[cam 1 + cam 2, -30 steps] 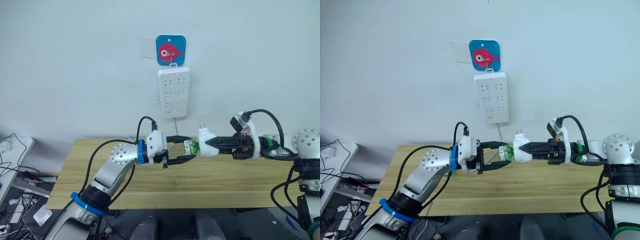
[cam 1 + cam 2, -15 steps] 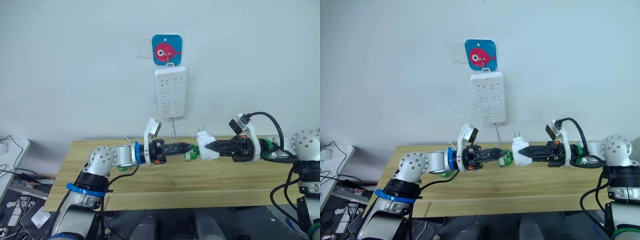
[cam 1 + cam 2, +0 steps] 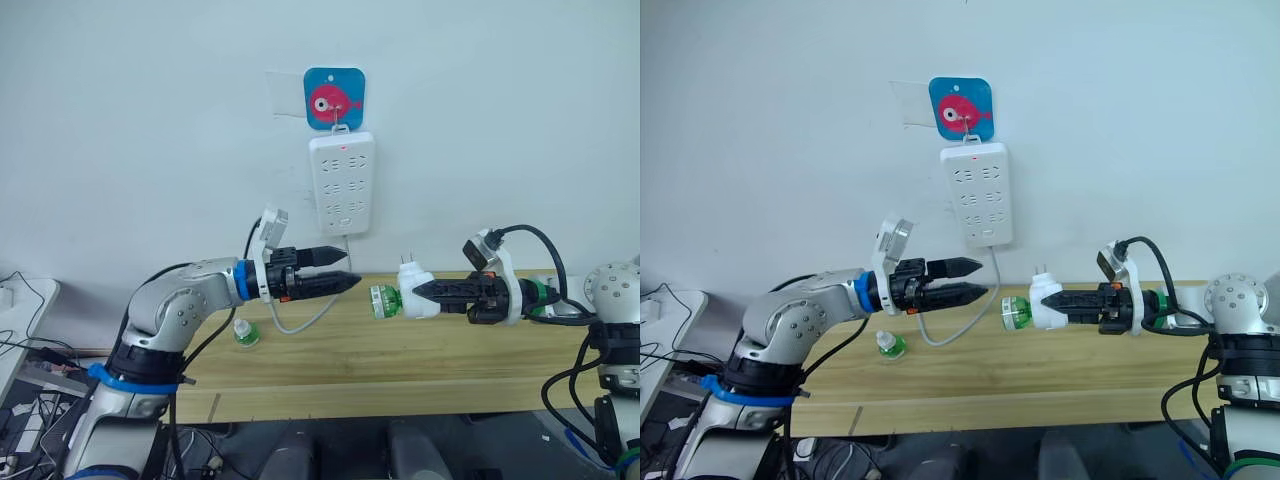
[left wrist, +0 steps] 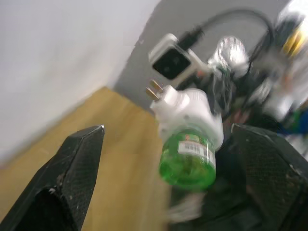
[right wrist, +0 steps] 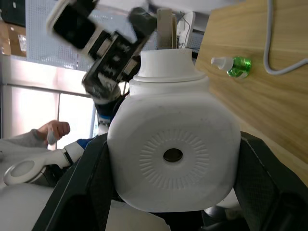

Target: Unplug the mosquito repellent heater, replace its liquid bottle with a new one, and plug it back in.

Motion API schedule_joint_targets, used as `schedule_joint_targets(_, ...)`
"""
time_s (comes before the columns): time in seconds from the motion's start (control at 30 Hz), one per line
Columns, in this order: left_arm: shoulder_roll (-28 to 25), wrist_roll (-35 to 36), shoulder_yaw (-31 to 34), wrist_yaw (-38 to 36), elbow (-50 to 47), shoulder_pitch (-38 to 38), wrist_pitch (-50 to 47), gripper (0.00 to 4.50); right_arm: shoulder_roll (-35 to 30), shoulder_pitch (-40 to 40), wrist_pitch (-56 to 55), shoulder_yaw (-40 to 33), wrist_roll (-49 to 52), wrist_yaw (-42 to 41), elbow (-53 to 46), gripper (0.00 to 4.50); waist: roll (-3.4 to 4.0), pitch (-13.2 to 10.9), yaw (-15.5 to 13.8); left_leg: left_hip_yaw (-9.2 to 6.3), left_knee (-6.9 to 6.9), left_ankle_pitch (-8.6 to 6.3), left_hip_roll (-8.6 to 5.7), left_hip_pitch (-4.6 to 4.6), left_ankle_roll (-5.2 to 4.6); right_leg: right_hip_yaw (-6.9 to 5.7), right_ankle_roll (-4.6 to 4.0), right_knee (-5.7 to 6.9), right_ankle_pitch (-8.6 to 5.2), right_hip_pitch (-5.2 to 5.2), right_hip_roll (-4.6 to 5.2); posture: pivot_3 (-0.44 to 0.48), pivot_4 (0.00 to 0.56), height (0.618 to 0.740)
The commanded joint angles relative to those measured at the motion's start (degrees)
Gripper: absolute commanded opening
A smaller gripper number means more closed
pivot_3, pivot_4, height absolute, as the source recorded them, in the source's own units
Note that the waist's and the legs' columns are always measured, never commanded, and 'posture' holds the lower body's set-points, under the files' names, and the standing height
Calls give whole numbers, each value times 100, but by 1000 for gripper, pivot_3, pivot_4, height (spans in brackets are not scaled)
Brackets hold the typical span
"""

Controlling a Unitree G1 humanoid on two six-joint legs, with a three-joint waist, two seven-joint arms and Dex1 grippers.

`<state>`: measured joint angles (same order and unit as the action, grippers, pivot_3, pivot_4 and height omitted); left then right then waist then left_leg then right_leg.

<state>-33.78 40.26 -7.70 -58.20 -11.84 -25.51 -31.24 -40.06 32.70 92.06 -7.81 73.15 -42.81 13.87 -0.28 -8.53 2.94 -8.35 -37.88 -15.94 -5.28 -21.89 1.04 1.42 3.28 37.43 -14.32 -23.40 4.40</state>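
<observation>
Two arms facing, heater between

Right gripper (image 3: 418,292) is clamping the mosquito repellent heater (image 3: 412,293) above the worktop (image 3: 400,360), its green bottle (image 3: 383,300) pointing horizontally toward the left gripper (image 3: 340,280), whose jaws are standing apart, empty, nearby.

Smooth glossy white plastic heater (image 5: 173,155); translucent green plastic bottle (image 4: 188,161); matt pale wood-grain bench (image 3: 330,365); textured black fingers (image 4: 72,178).

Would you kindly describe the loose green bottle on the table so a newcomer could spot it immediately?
Start at the white power strip on the wall and drop to the wooden table. The small green bottle with a white cap stands alone there, below the left end effector. Unlike the other green bottle, it is not fitted into the white heater.
</observation>
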Motion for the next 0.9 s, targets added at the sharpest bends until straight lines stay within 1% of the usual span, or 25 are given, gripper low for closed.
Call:
schedule_joint_targets(0.03, 11, -1673, -379, -483, -244, 457, 2737, 4466, 23, 164, 44, -174, 99, 15, 34, 2966, 1, -1, -6, 6, 2, 0, 2, -1, 0, 2, -4, -12, 3, 0, 1, -92, 158, 740)
schedule_joint_targets(0.1, 110, -2364, -457, -518, 88, 611, 4091, 4466, 53, 169, 44, -182, 97, 57, 65, 2966, 1, -2, -25, 18, 4, -2, 10, -5, -3, 2, -8, -32, 9, 0, 2, -92, 158, 740)
schedule_joint_targets(0.23, 531, -3406, -381, 109, 954, 511, 6148, 4466, 89, 171, 44, -191, 153, 129, 102, 2966, 1, -4, -116, 32, 0, -22, 9, -7, -38, 11, -1, -42, 14, 0, 10, -88, 161, 740)
schedule_joint_targets(0.3, 726, -3839, -402, 435, 1246, 399, 6937, 4466, 80, 163, 44, -170, 215, 145, 81, 2966, -1, -6, -126, 42, -1, -23, 5, -6, -42, 42, 8, -42, 19, 0, 11, -88, 161, 740)
schedule_joint_targets(0.43, 958, -4511, -623, 859, 1851, 224, 8111, 4466, 96, 195, 44, -134, 292, 184, 79, 2966, -1, -6, -125, 67, -6, -29, -3, -4, -52, 67, 29, -46, 31, -2, 10, -88, 161, 740)
schedule_joint_targets(0.5, 1027, -4761, -695, 1069, 2156, 139, 8472, 4466, 91, 229, 44, -109, 354, 201, 82, 2966, -1, -6, -123, 75, -8, -30, -4, -4, -54, 67, 34, -47, 33, -4, 10, -89, 155, 740)
schedule_joint_targets(0.6, 1023, -4915, -781, 1265, 2432, 53, 8721, 4466, 74, 266, 44, -92, 442, 246, 103, 2966, -1, -6, -109, 81, -7, -31, -2, -4, -57, 68, 36, -44, 35, -11, 7, -89, 155, 740)
schedule_joint_targets(0.9, 1064, -5219, -835, 1873, 2770, -18, 8977, 4466, 23, 229, 44, -41, 692, 363, 53, 2966, -1, -6, -103, 82, -11, -32, 1, -2, -60, 76, 49, -35, 42, -15, -10, -94, 149, 740)
